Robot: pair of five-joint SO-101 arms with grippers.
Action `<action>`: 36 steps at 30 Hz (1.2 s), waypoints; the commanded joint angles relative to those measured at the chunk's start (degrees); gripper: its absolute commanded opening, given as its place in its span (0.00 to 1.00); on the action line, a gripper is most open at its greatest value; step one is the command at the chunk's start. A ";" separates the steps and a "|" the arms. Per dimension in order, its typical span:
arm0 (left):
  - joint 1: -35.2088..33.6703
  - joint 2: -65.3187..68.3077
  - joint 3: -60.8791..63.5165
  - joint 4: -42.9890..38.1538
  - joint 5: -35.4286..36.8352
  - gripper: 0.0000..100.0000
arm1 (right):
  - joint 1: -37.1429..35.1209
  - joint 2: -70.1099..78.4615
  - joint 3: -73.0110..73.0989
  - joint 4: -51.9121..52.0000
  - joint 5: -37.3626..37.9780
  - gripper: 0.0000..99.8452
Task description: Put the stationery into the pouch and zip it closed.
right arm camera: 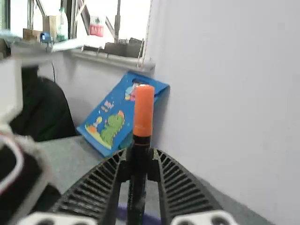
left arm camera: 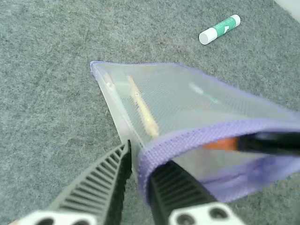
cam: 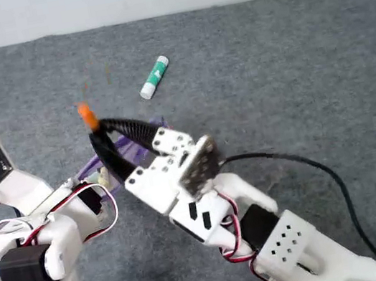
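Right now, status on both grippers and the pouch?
Left gripper shut on pouch rim. Right gripper shut on orange-capped marker, near pouch mouth. Glue stick on table, apart from pouch.

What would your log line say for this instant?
left claw: shut on pouch rim | right claw: holding orange-capped marker | glue stick: loose on table

Clear fine mesh with purple edging on the pouch (left arm camera: 187,108). Orange cap, black barrel on the marker (right arm camera: 142,122); green and white on the glue stick (left arm camera: 219,29). Mottled grey across the table (cam: 294,78).

Translucent mesh-plastic pouch (left arm camera: 187,103), cloth-edged, is held up by its rim over rough matt carpet (left arm camera: 47,93).
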 commanded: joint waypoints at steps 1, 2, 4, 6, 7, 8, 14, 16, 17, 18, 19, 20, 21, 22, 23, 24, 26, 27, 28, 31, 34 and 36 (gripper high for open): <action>0.26 0.26 -1.10 -1.49 0.62 0.01 | -0.66 -0.13 0.79 3.38 3.69 0.05; 0.26 0.26 -1.10 -1.49 0.62 0.01 | -0.66 -0.66 0.00 6.29 3.60 0.09; 0.26 0.26 -1.10 -1.49 0.62 0.01 | -0.66 -1.71 -2.37 12.88 3.60 0.19; 0.26 0.26 -1.10 -1.49 0.62 0.01 | -0.66 -2.59 -5.54 19.82 3.34 0.27; 0.26 0.26 -1.10 -1.49 0.62 0.01 | -0.66 -2.86 -7.30 22.20 2.46 0.29; 0.26 0.26 -1.10 -1.49 0.62 0.01 | -0.57 -3.03 -9.32 24.22 0.97 0.28; 0.26 0.26 -1.10 -1.49 0.62 0.01 | 2.59 -1.19 -22.77 29.23 -5.80 0.16; 0.26 0.26 -1.10 -1.49 0.62 0.01 | 6.11 1.45 -26.64 29.32 -7.21 0.09; 0.26 0.26 -1.10 -1.49 0.62 0.01 | 8.48 3.03 -28.40 29.32 -8.26 0.06; 0.26 0.26 -1.10 -1.49 0.62 0.01 | 10.95 4.97 -30.07 29.32 -9.49 0.02; 0.26 0.26 -1.10 -1.49 0.62 0.01 | 13.41 7.08 -31.82 29.32 -10.90 0.00; 0.26 0.26 -1.10 -1.49 0.62 0.01 | 15.78 9.36 -33.23 29.41 -12.22 0.02; 0.26 0.26 -1.10 -1.49 0.62 0.01 | 18.07 11.74 -34.64 29.41 -13.54 0.03; 0.26 0.26 -1.10 -1.49 0.62 0.01 | 20.00 14.20 -36.04 29.49 -14.77 0.02; 0.26 0.26 -1.10 -1.49 0.62 0.01 | 21.67 16.66 -37.63 30.02 -15.91 0.01; 0.26 0.26 -1.10 -1.49 0.62 0.01 | 22.99 19.30 -39.38 30.90 -17.23 0.01; 0.26 0.26 -1.10 -1.49 0.62 0.01 | 24.92 24.84 -42.90 33.10 -20.57 0.01; 0.26 0.26 -1.10 -1.49 0.62 0.01 | 25.71 27.65 -44.92 34.24 -22.33 0.01; 0.26 0.26 -1.10 -1.49 0.62 0.01 | 26.51 30.37 -46.86 35.21 -24.18 0.01; 0.26 0.18 -1.10 -1.49 0.62 0.01 | 28.09 38.99 -51.96 36.18 -28.22 0.01; 0.26 0.18 -1.10 -1.49 0.62 0.01 | 28.70 47.87 -57.14 36.00 -29.19 0.01; 0.26 0.18 -1.10 -1.49 0.62 0.01 | 28.79 53.76 -60.84 36.00 -29.19 0.01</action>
